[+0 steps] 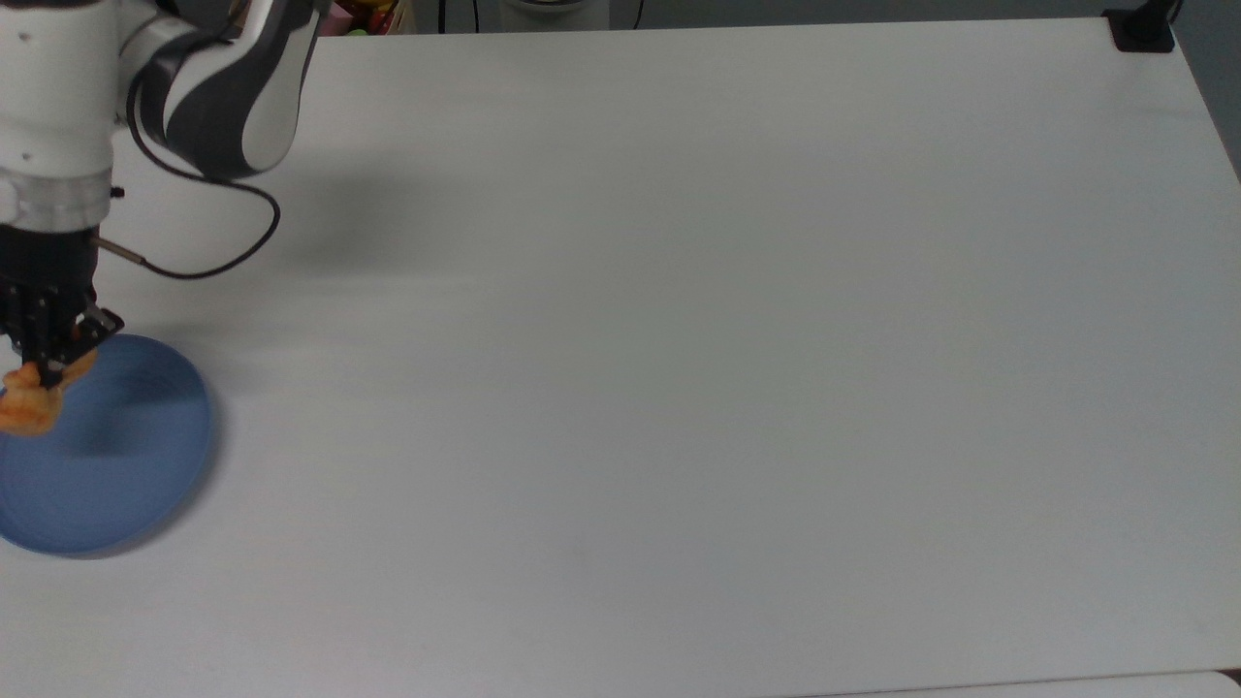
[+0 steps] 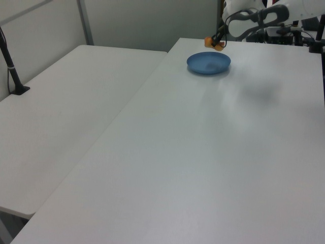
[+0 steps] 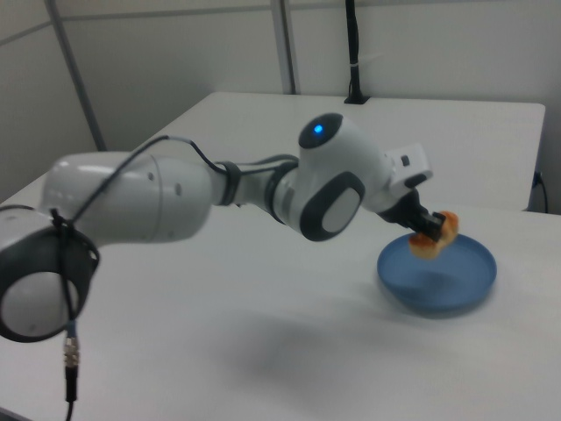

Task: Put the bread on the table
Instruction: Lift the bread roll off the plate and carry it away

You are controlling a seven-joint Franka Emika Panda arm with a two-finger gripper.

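The bread (image 1: 27, 404) is a small golden-orange roll held in the air, with my gripper (image 1: 47, 371) shut on its upper end. In the right view the bread (image 3: 436, 234) hangs above the far rim of the blue plate (image 3: 438, 275), clear of its surface, with the gripper (image 3: 424, 230) pinching it. In the left view the bread (image 2: 213, 42) floats above the far edge of the plate (image 2: 208, 63). The white table (image 1: 679, 339) spreads wide to the top view's right.
The blue plate (image 1: 97, 456) lies bare at the top view's left edge. A black cable (image 1: 208, 262) loops from the wrist over the table. A black post base (image 1: 1142, 29) sits at the top view's far right corner. A second white table (image 2: 61, 117) adjoins at the left view's left.
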